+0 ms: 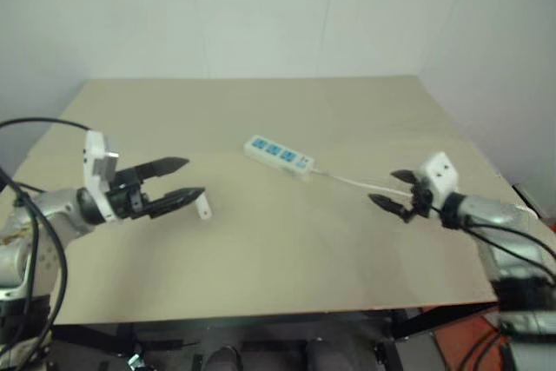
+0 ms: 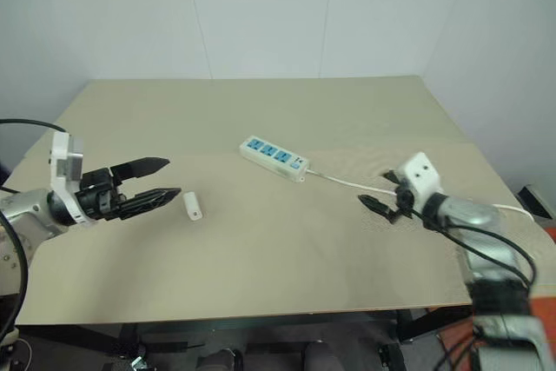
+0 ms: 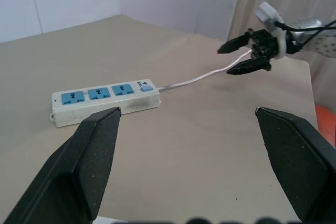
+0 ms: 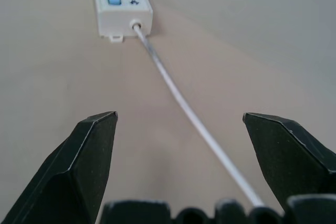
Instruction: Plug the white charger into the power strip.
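The power strip (image 2: 275, 156) is lying mid-table (image 2: 261, 275), its cord (image 2: 347, 182) trailing toward the right gripper (image 2: 380, 192). That gripper is hovering over the cord just past the strip's switch end, fingers spread wide and holding nothing. The white charger (image 2: 192, 205) is resting well to the strip's left, just beyond the left gripper (image 2: 156, 181), which is also gaping fully and gripping nothing. The charger's prongs are too small to make out.
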Controlling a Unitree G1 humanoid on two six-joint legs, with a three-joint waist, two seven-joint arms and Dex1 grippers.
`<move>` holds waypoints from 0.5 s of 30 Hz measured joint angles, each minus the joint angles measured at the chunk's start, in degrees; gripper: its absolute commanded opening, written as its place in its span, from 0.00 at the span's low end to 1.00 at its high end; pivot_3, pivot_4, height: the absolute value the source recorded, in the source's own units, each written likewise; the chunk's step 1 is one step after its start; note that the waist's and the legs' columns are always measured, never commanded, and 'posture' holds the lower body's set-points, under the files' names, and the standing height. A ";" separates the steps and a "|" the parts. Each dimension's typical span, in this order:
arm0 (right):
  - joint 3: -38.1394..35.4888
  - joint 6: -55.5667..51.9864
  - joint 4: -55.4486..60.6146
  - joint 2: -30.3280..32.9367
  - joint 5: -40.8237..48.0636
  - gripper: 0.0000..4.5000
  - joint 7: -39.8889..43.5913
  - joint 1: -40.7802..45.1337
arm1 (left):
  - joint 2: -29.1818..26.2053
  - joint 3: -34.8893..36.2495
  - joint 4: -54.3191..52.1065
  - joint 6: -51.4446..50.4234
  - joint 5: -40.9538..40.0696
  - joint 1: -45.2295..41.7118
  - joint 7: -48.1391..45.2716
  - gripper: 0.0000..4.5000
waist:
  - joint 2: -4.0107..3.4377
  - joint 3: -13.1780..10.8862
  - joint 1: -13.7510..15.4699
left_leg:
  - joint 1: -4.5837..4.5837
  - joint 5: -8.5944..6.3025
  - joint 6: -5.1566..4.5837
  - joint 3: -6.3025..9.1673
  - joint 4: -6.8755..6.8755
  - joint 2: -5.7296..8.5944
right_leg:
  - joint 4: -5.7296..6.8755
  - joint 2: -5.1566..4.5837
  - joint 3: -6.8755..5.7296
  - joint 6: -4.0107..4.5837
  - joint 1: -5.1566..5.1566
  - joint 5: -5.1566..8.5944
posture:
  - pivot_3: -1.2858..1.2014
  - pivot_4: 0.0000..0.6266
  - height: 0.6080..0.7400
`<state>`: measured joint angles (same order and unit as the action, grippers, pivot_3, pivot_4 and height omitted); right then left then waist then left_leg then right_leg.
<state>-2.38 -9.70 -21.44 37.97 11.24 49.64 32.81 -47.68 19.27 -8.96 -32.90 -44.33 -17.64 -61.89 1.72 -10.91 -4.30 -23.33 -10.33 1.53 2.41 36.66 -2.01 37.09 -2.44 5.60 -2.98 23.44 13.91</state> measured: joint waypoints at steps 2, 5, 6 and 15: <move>2.21 2.93 -9.18 -3.36 -1.79 1.00 0.72 6.35 | -0.14 -0.05 -0.73 -0.24 -0.02 0.13 0.04 0.99 | 0.00 -0.01 -0.04 | -0.01 0.00 0.00 0.00 0.00 0.00 | 0.00 0.00 0.00 0.01 0.00 -0.01 | 0.52 0.24 1.00; 4.08 6.12 -20.65 -7.06 -3.85 1.00 1.31 12.94 | -0.23 -0.07 -1.56 -0.59 -0.07 0.26 0.07 0.99 | -0.01 -0.04 0.29 | -0.08 0.00 0.00 0.03 -0.04 0.02 | -0.04 -0.02 -0.03 0.03 0.01 -0.01 | 0.52 0.24 1.00; 4.38 6.95 -24.55 -8.07 -4.53 1.00 1.20 14.83 | -0.27 -0.07 -1.53 -0.65 -0.05 0.27 0.12 0.99 | -0.01 -0.04 0.38 | -0.11 0.00 0.00 0.03 -0.04 0.02 | -0.05 -0.02 -0.04 0.04 0.02 -0.02 | 0.52 0.24 1.00; 6.58 14.10 -45.22 -12.03 -11.32 0.64 -1.74 23.79 | -0.20 -0.11 -2.42 -0.73 -0.02 1.19 0.41 1.00 | -0.01 -0.04 0.10 | -0.14 0.00 0.00 0.05 -0.14 0.02 | -0.09 -0.02 -0.05 0.37 0.08 -0.22 | 0.52 0.24 1.00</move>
<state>4.20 4.40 -66.66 25.93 -0.09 47.90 56.60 -47.87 19.16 -11.38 -33.63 -44.35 -16.45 -61.48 1.71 -10.95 -4.20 -23.47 -10.33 1.53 2.46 36.52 -2.00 36.99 -2.46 5.55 -2.62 23.53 13.69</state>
